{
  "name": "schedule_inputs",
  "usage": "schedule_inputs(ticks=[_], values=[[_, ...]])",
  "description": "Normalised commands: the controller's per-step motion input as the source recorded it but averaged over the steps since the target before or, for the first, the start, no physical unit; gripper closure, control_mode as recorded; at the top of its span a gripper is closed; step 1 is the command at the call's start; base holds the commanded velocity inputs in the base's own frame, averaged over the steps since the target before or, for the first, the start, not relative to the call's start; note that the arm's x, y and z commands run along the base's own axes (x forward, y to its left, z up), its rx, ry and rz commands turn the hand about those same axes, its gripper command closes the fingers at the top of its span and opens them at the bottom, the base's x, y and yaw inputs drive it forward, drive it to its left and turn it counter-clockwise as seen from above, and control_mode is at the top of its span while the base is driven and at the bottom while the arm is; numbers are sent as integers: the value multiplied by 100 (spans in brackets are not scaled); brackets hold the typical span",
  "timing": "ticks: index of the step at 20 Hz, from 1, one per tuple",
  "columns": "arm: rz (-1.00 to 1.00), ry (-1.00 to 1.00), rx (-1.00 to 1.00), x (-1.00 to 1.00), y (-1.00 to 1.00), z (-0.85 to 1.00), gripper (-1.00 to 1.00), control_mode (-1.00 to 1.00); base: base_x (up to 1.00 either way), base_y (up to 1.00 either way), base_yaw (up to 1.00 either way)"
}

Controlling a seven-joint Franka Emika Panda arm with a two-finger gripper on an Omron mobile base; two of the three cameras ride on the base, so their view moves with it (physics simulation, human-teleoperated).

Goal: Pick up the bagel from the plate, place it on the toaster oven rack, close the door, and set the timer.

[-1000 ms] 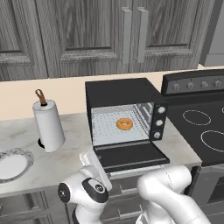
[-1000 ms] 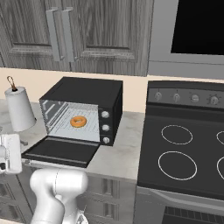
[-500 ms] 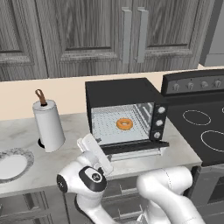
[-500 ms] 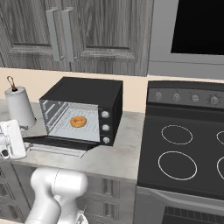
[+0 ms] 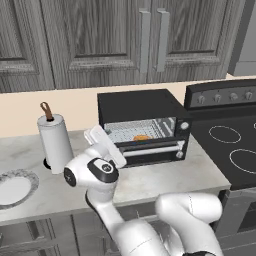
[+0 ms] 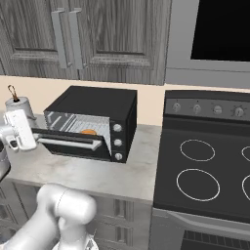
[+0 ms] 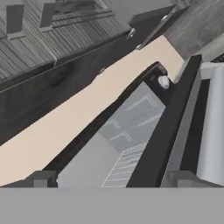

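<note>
The bagel [image 5: 141,137] [image 6: 88,132] lies on the silver toaster oven rack [image 5: 131,131] inside the black oven, seen through the gap above the door. The door [image 5: 156,158] [image 6: 74,149] stands steeply tilted, most of the way up, its silver bar handle [image 5: 152,150] [image 7: 213,127] facing out. My gripper [image 5: 112,152] [image 6: 27,136] [image 7: 113,179] is open at the door's left end, fingers spread wide with the door's dark top edge running between them. The plate [image 5: 15,187] sits bare at the counter's left.
A paper towel roll [image 5: 55,142] [image 6: 16,105] stands left of the oven. The oven's knobs [image 5: 183,141] [image 6: 117,142] line its right side. A black stove [image 5: 235,150] [image 6: 205,161] adjoins the counter on the right. Grey cabinets hang above.
The door has swung up from lying flat open to nearly upright. My gripper has risen with it along the door's left end.
</note>
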Motion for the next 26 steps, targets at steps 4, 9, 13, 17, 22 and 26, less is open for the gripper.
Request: schedule_inputs(ticks=[4,9,13,17,22,26], values=[[0,-4,0,85,0,0,-100,-100,0,0,0],[1,0,0,92,1,-9,-100,-100,0,0,0],[2,0,0,61,2,-10,-100,-100,0,0,0],[3,0,0,59,1,-12,-100,-100,0,0,0],[3,-1,0,47,0,-10,-100,-100,0,0,0],[10,-19,0,-86,-1,22,-100,-100,0,0,0]])
